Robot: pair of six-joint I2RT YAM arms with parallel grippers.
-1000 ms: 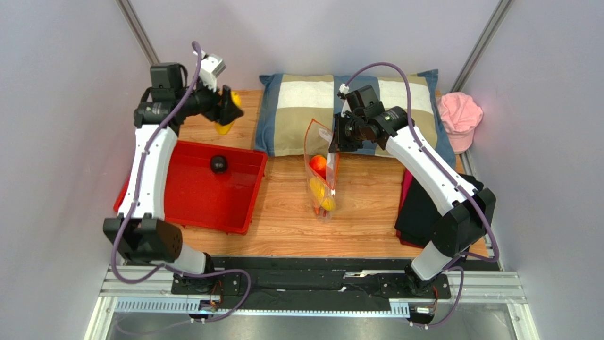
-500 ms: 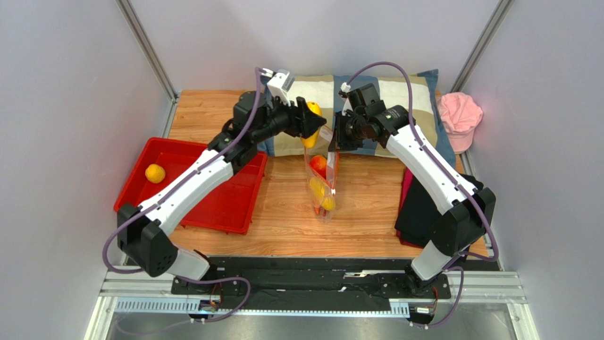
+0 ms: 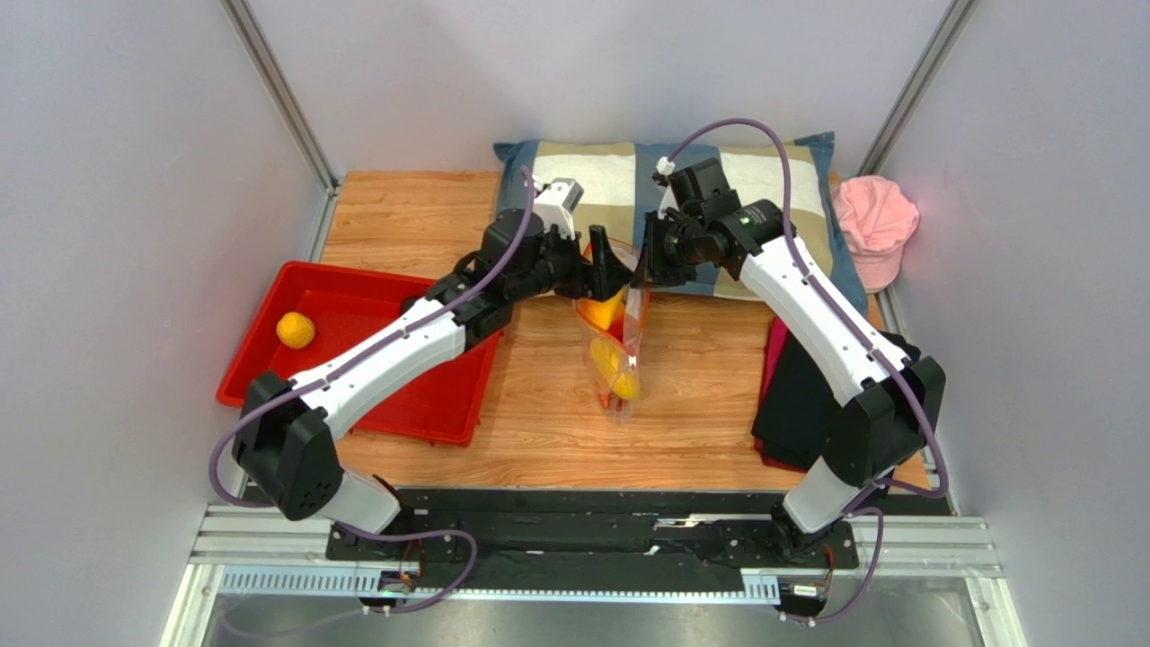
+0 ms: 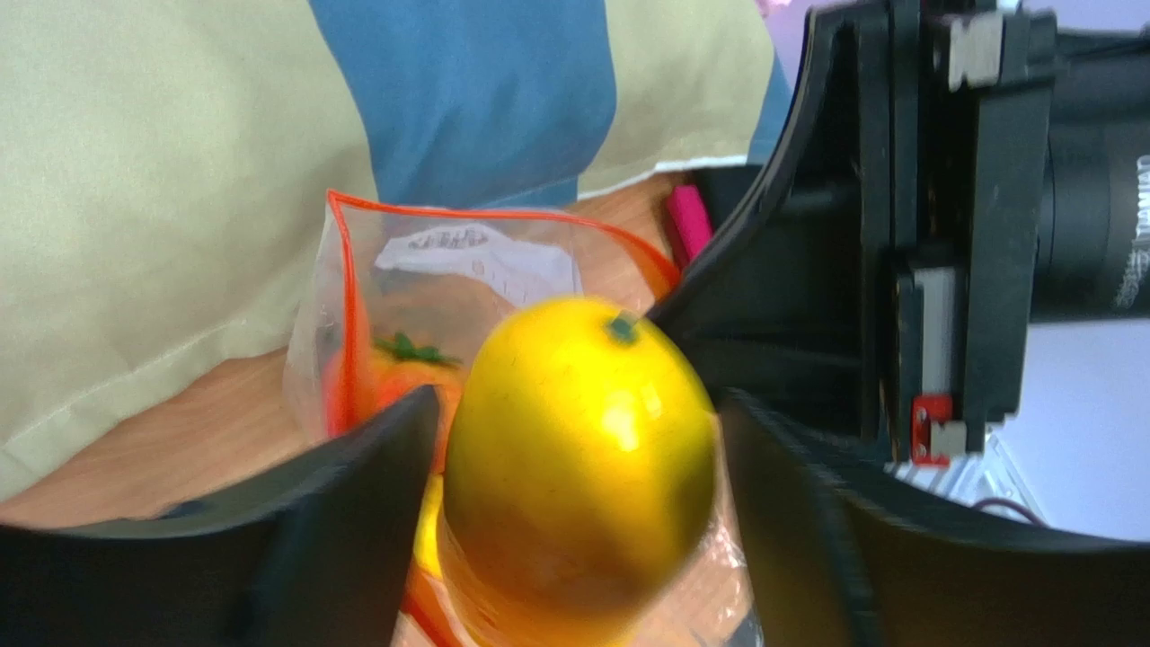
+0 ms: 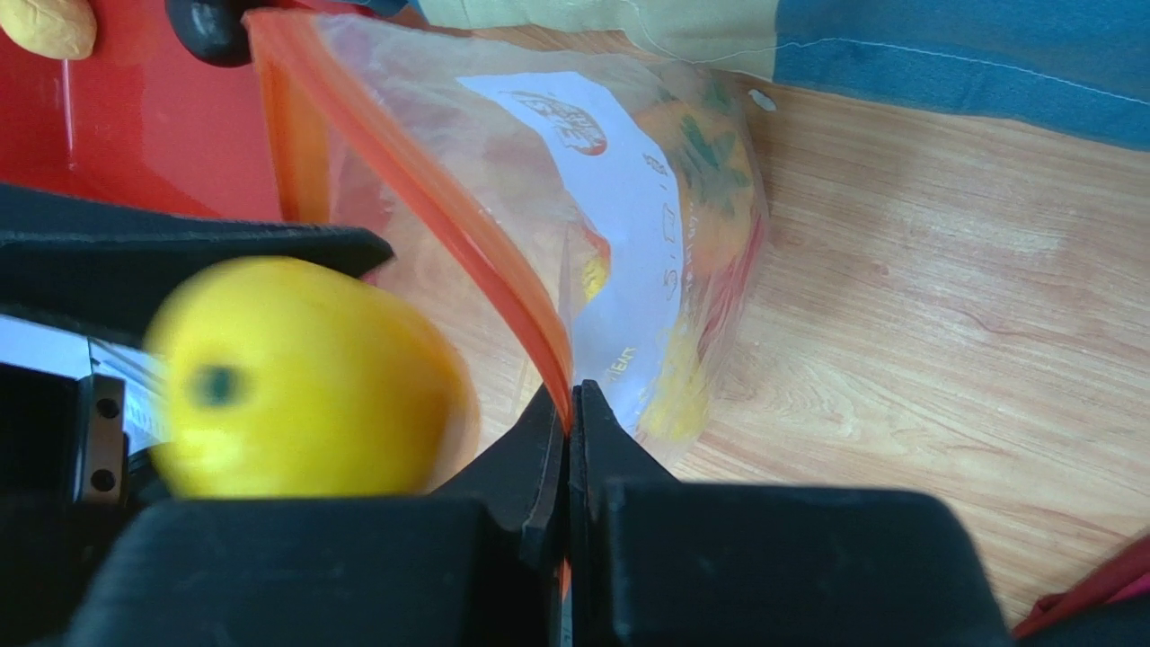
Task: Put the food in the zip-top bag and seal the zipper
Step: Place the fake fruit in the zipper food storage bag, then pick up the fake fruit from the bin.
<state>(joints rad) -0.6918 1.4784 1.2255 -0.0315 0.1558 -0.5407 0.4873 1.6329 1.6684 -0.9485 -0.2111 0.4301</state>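
While the right gripper (image 3: pixel 640 270) stays clamped on the zipper (image 5: pixel 446 216) of the zip-top bag (image 3: pixel 616 371), the left gripper (image 3: pixel 604 278) has brought the yellow fruit (image 4: pixel 581 458) from upper left to mid-frame, its grip unclear.

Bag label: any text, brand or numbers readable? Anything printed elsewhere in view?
White label on the zip-top bag: red logo and dark print, too blurred to read.
Same label, left wrist view: rows of print, too small to read.
Black housing of the right arm: lettering at the frame edge, cut off, unreadable.
Top view: nothing legible.
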